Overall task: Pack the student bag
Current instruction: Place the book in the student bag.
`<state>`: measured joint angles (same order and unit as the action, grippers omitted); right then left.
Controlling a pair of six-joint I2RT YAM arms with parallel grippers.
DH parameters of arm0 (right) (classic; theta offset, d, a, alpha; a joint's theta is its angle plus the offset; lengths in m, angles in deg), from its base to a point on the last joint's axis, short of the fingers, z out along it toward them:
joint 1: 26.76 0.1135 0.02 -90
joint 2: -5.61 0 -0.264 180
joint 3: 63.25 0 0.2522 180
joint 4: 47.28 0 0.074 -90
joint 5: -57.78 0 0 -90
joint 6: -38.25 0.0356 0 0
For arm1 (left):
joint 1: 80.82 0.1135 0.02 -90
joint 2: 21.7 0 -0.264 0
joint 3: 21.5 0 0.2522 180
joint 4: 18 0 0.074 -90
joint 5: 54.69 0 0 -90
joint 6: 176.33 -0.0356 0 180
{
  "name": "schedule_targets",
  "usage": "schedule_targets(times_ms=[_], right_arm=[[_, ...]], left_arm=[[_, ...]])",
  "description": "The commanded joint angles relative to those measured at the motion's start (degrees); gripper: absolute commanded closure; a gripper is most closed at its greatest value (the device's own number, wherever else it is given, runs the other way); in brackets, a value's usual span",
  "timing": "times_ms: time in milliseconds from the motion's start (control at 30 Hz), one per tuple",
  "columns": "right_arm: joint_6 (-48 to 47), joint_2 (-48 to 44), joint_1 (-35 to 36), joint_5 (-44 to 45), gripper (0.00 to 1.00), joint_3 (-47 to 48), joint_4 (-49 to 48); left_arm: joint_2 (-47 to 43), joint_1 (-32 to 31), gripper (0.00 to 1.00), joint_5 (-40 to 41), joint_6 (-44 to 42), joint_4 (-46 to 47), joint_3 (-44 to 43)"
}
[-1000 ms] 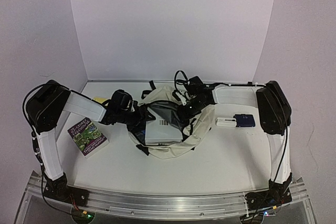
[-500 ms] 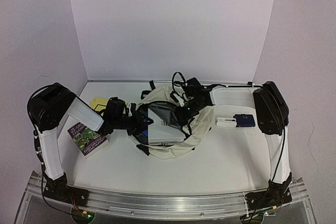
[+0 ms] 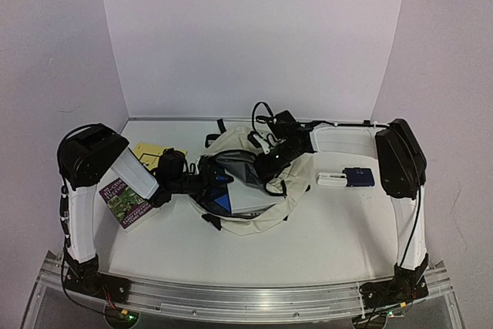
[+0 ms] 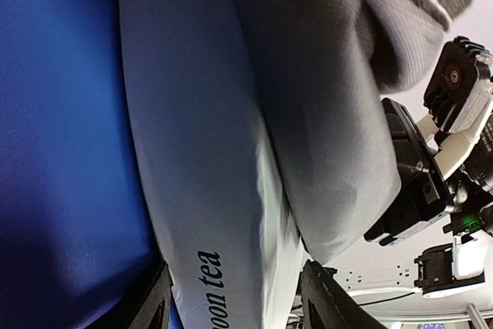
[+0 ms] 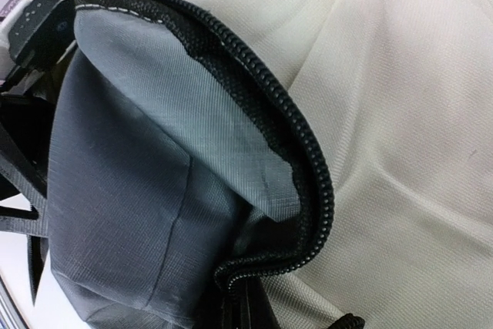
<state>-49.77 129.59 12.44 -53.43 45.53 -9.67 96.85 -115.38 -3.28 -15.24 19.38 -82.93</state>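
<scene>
**Bag held open mid-bench, box in its mouth**

Close to the left wall, the left arm's elbow rises over a green-covered paperback [image 3: 122, 204] lying near the left edge of the bench [image 3: 331, 240]. Its cover text is too small to read. A yellow pad [image 3: 148, 151] lies just behind it.

The left fingers [image 3: 202, 182] reach into the mouth of the student bag [image 3: 258, 224], which sits mid-bench toward the back wall, its cream fabric slumped around grey lining. They are closed partway, one on each side of a white box [image 3: 248, 204] that lies partly inside the bag. The box's white face carries the letters "oon tea"; the start of the word is hidden.

On the bag's far right rim, the right fingers [image 3: 269, 166] are pinched nearly closed on the black zip edge, lifting it.

Right of the bag, a small white block [image 3: 331, 179] lies just beside a dark blue case [image 3: 359, 177], near the right arm's upright link. A broad strip of bare bench runs along the near edge, in front of the bag.
</scene>
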Motion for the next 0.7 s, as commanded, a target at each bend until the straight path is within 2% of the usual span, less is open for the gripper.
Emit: schedule_targets(times_ms=[0, 67, 167, 333, 533, 667], right_arm=[[1.31, 3.12, 4.67, -12.78, 1.00, -2.84, 4.55], [1.69, 3.43, 4.66, -14.82, 1.00, -2.61, 4.55], [2.36, 3.43, 4.66, -18.47, 1.00, -2.10, 4.46], [2.98, 1.37, 2.76, -16.76, 1.00, -1.00, 4.46], [1.39, -7.81, -0.64, -15.95, 1.00, 0.04, 4.37], [2.45, -10.97, -0.67, -18.17, 1.00, 1.59, 4.37]], left_arm=[[0.60, -2.79, 0.43, -4.43, 1.97, 11.32, -5.90], [0.43, -2.79, 0.45, -3.63, 1.33, 6.50, -7.04], [-0.73, -2.74, 0.55, -1.27, -1.10, 0.01, -7.57], [-1.96, -2.61, 0.63, -0.35, -0.83, 1.58, -4.64], [-11.10, -4.74, 0.50, 3.35, -10.72, -9.92, -0.55], [-16.29, -6.91, 0.38, 5.57, -18.46, -22.10, -1.37]])
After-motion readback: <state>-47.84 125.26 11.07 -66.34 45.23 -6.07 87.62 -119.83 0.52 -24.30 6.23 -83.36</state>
